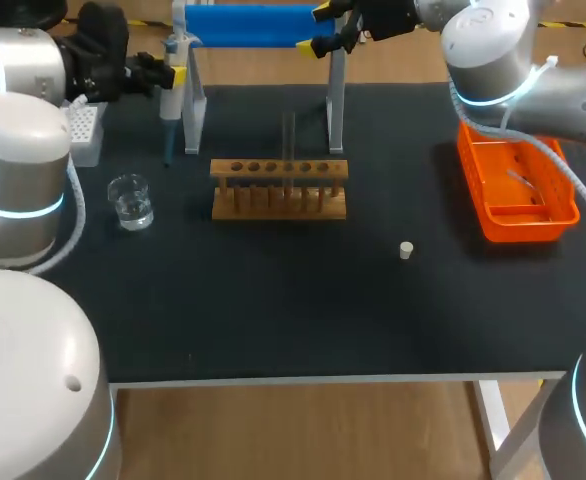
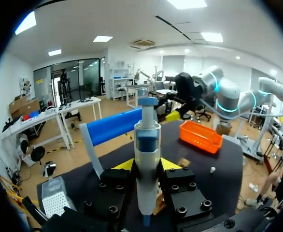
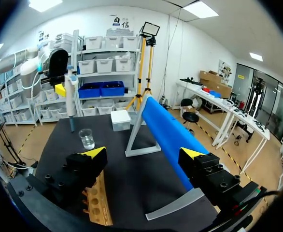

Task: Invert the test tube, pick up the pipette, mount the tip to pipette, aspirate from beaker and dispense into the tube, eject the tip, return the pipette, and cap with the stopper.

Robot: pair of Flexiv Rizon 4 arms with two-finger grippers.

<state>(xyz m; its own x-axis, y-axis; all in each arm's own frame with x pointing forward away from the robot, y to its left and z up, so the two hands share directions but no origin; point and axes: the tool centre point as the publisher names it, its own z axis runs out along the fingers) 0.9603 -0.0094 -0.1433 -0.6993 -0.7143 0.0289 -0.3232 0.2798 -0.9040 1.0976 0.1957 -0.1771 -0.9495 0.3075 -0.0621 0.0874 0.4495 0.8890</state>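
My left gripper (image 1: 176,74) (image 2: 146,165) is shut on the white and blue pipette (image 1: 171,105) (image 2: 146,159), holding it upright beside the left leg of the blue-barred stand (image 1: 248,25). The pipette's thin lower end hangs above the table behind the glass beaker (image 1: 130,201) (image 3: 87,138). The right wrist view also shows the pipette (image 3: 71,99) in my left arm. A clear test tube (image 1: 291,150) stands in the wooden rack (image 1: 279,187) (image 3: 97,203). The small white stopper (image 1: 406,250) (image 2: 212,169) lies to the right in front. My right gripper (image 1: 331,28) (image 3: 144,154) is open and empty, high by the stand's right end.
A white tip box (image 1: 83,130) (image 2: 54,202) (image 3: 120,120) sits at the back left beside my left arm. An orange tray (image 1: 493,215) (image 2: 199,136) stands at the right under my right arm. The stand's legs (image 1: 335,110) rise behind the rack.
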